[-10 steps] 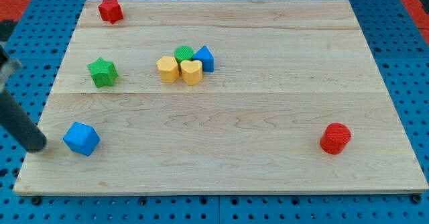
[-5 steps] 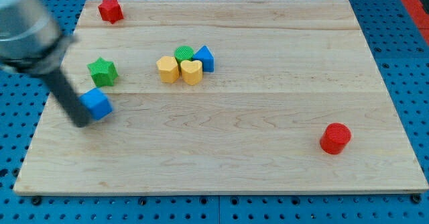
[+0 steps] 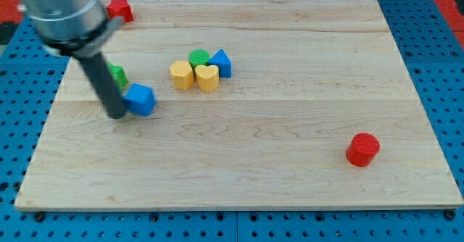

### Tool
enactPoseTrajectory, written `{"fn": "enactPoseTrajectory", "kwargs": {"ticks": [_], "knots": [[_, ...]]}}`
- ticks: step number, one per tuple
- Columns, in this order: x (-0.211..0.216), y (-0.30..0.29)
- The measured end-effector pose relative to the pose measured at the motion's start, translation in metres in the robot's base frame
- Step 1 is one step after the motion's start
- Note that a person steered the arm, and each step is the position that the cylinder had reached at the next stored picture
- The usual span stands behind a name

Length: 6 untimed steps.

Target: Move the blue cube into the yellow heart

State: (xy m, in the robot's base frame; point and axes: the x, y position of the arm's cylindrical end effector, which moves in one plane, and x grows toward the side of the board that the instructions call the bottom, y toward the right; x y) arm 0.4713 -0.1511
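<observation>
The blue cube (image 3: 141, 99) lies on the wooden board (image 3: 275, 155), left of centre. My tip (image 3: 118, 114) touches its left side. The yellow heart (image 3: 207, 77) sits up and to the right of the cube, in a cluster with a yellow hexagon-like block (image 3: 181, 74), a green round block (image 3: 199, 57) and a blue triangular block (image 3: 220, 63). A short gap lies between the cube and that cluster.
A green star (image 3: 117, 75) is partly hidden behind the rod, just above the blue cube. A red block (image 3: 119, 9) sits at the board's top left corner. A red cylinder (image 3: 362, 149) stands at the lower right.
My tip has swept from the board's left edge up and to the right, pushing the blue cube from the lower left to just left of the cluster. The rod now covers part of the green star.
</observation>
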Motion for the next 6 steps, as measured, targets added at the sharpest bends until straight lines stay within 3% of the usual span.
{"fn": "enactPoseTrajectory", "kwargs": {"ticks": [1,2,3,6], "knots": [[0.004,0.023],[-0.013,-0.008],[-0.024,-0.003],[-0.026,0.093]]}}
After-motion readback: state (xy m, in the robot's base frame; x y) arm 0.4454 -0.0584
